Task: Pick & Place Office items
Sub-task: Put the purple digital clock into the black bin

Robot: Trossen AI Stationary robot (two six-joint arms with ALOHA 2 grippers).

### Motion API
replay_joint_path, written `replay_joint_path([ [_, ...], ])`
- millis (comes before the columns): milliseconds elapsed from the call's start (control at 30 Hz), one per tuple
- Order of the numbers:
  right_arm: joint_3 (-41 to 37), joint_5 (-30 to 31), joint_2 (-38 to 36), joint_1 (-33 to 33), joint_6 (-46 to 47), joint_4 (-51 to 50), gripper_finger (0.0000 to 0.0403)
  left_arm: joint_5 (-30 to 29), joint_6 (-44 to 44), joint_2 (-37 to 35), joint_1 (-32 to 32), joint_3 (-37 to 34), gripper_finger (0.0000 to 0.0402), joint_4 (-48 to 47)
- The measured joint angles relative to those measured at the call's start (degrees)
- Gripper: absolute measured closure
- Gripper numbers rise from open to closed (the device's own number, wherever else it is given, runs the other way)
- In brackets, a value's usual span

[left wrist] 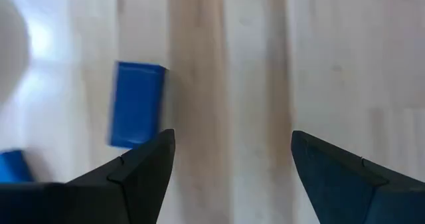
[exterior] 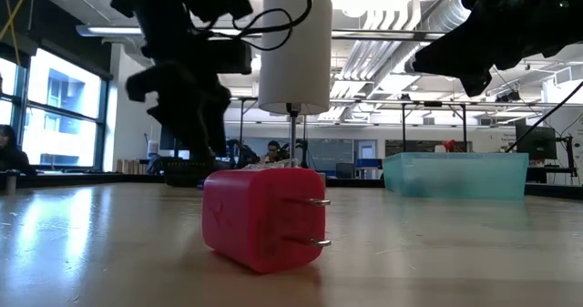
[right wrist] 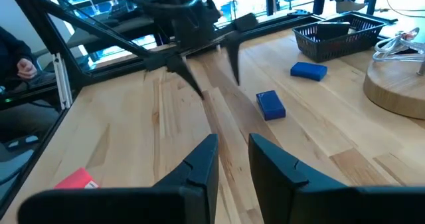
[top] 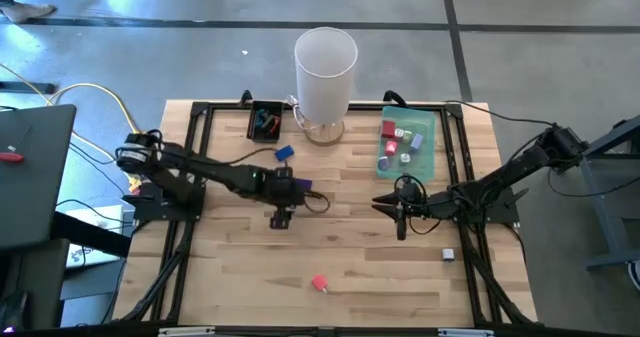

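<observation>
Wooden table (top: 230, 267), red plug (exterior: 264, 218) on side, prongs level, left tool (left wrist: 229, 164) released, right tool (right wrist: 232, 159) clenched empty

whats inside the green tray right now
In the high view the translucent green tray holds several small pieces: red, grey, blue and pink. In the low view its frosted wall hides them, and anything lying beneath them cannot be seen.

The pieces in the green tray (top: 432, 155) and black basket (top: 251, 123) were too small to identify; a grey item (top: 448, 254) likewise.
</observation>
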Motion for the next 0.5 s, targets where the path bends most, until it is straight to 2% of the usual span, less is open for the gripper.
replay_joint_path([
  [267,0.0,0.0,0.0,0.0,0.0,0.0,0.0333,1.5,5.0,0.4,7.6,0.0,0.0108,4.3],
  [500,0.0,-0.1,0.0,0.0,0.0,0.3,0.0333,3.1,1.7,3.0,11.7,0.0,0.0108,5.2],
])
